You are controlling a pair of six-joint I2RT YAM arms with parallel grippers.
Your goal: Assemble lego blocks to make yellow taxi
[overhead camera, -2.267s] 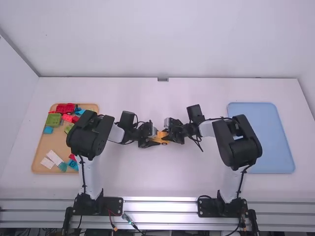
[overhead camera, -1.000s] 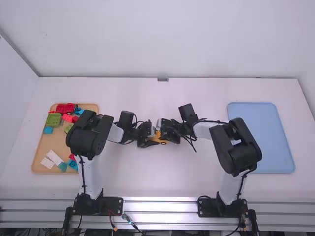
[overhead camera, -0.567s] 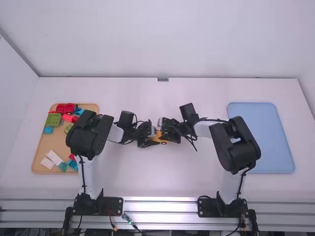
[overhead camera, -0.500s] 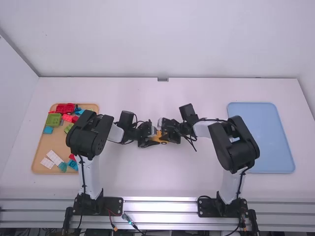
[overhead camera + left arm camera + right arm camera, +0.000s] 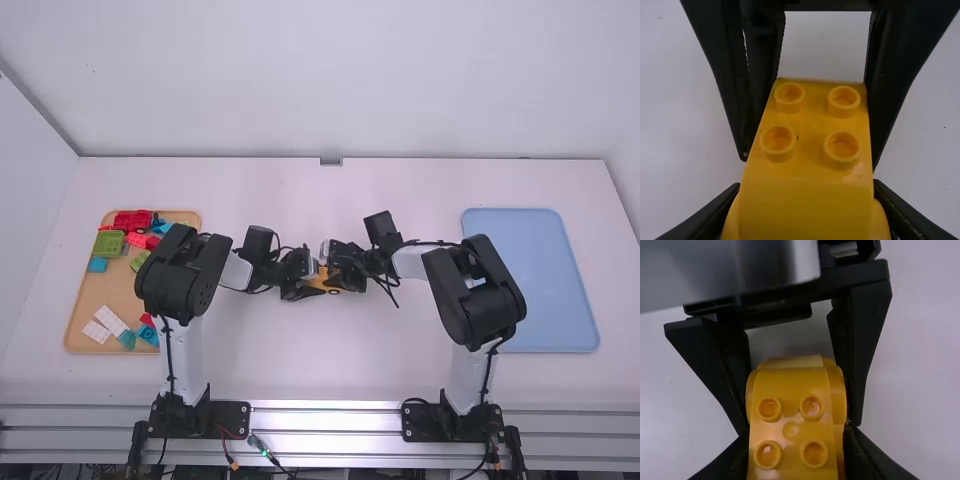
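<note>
Loose blocks [image 5: 109,243] are held in a tan tray [image 5: 118,288] at the left; mid-scene, the yellow taxi body [image 5: 791,430] is clamped from the left by the left gripper [image 5: 806,210] and from the right by the right gripper [image 5: 796,440]; full seating of its parts perhaps cannot be judged; light, stiff, slick plastic is to be expected, best gripped squarely by the flanks, below the studs.
</note>
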